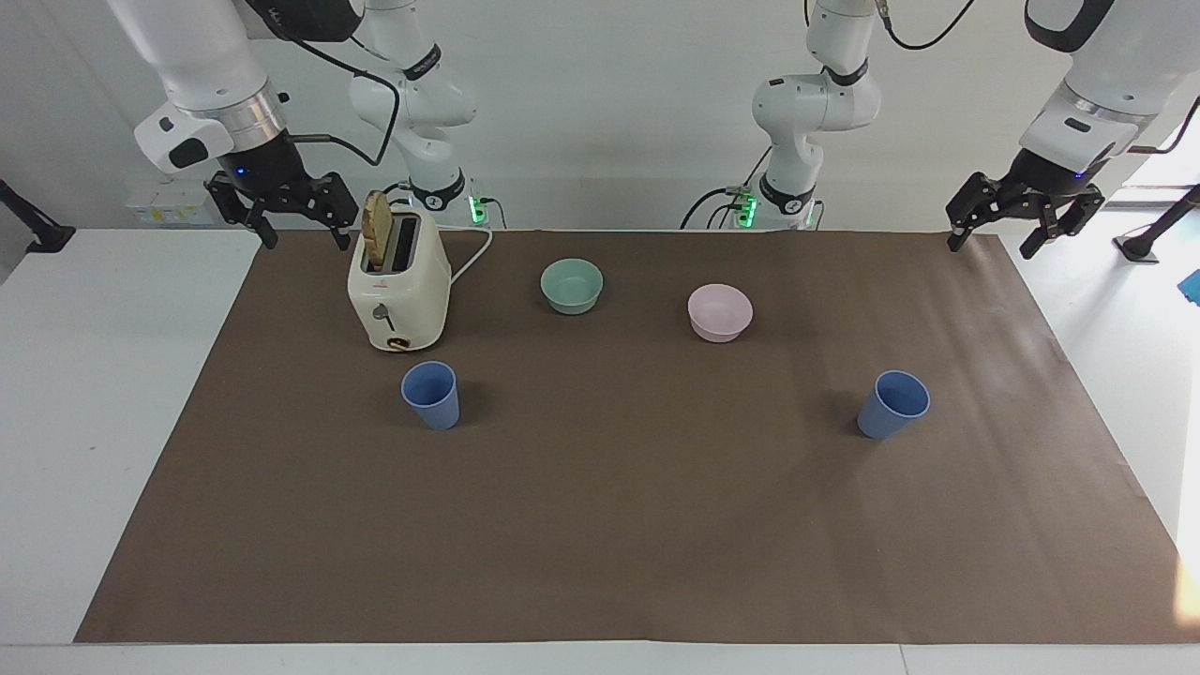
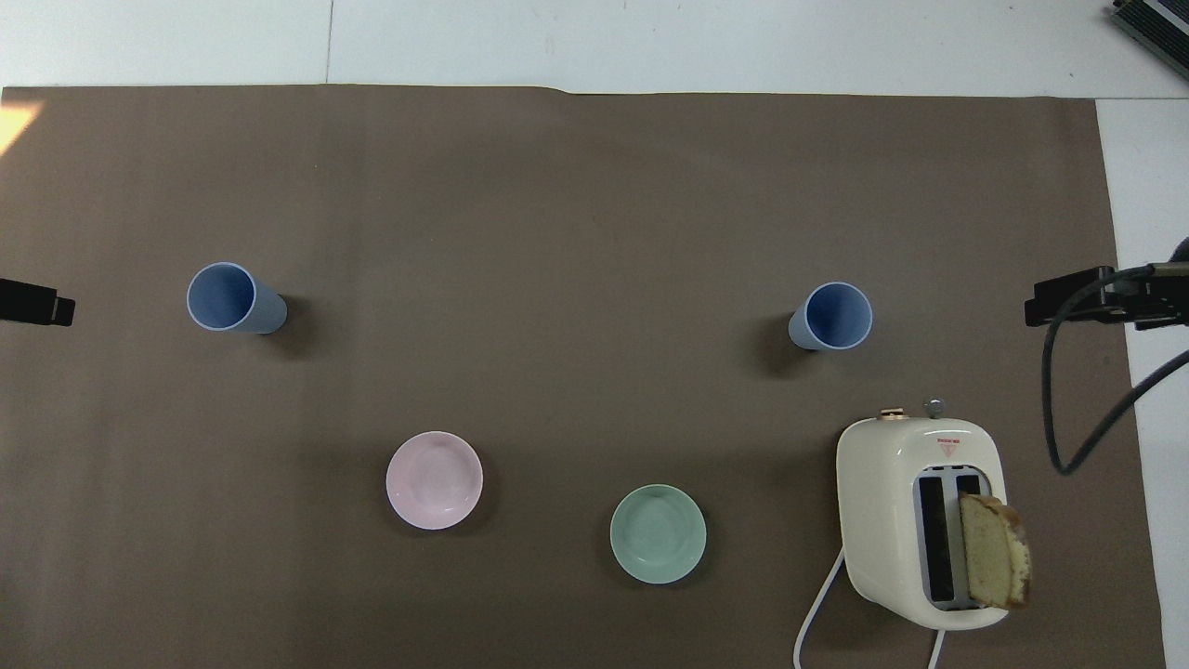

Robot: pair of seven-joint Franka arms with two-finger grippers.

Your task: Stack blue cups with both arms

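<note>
- Standing upright on your brown mat, both blue cups sit well apart: one cup by the toaster, farther from the robots than it, the other cup toward the left arm's end.
- Your left tool hangs by the mat's left edge, fingers apart, holding nothing.
- Your right tool hovers beside the toaster, fingers apart too, empty.
- Green bowl and pink bowl lie between, nearer the robots than the cups.

Open mat between blue cups; toaster crowds one.
</note>
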